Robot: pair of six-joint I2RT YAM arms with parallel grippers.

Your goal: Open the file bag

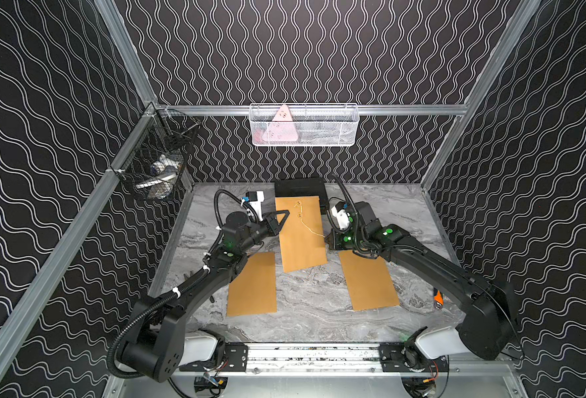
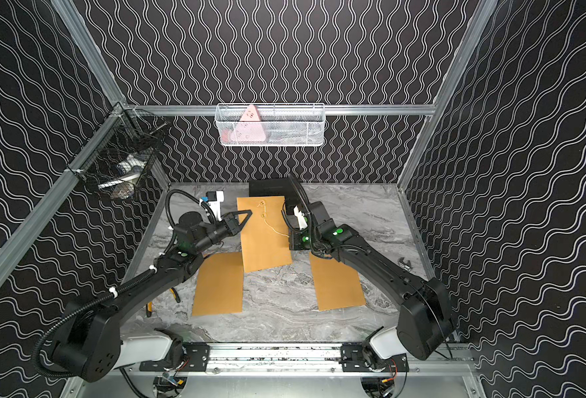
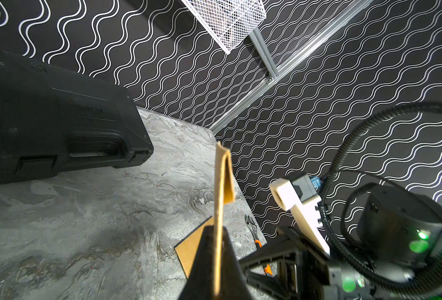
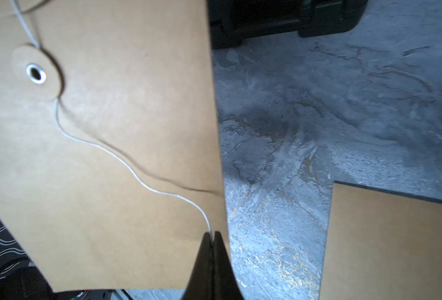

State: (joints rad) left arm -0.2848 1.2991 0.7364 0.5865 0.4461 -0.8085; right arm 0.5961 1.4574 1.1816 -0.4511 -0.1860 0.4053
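Observation:
The file bag is a brown kraft envelope at mid-table, held up above the table in front of the black case. My left gripper is shut on the bag's left edge. In the left wrist view the bag shows edge-on between the jaws of the left gripper. A thin white string runs loosely across the bag from a round eyelet disc. Its end is pinched in my right gripper, which sits at the bag's right edge.
Two more kraft envelopes lie flat nearer the front, one left and one right. A black case sits against the back wall under a white mesh basket. An orange-handled tool and a wrench lie right, pliers left.

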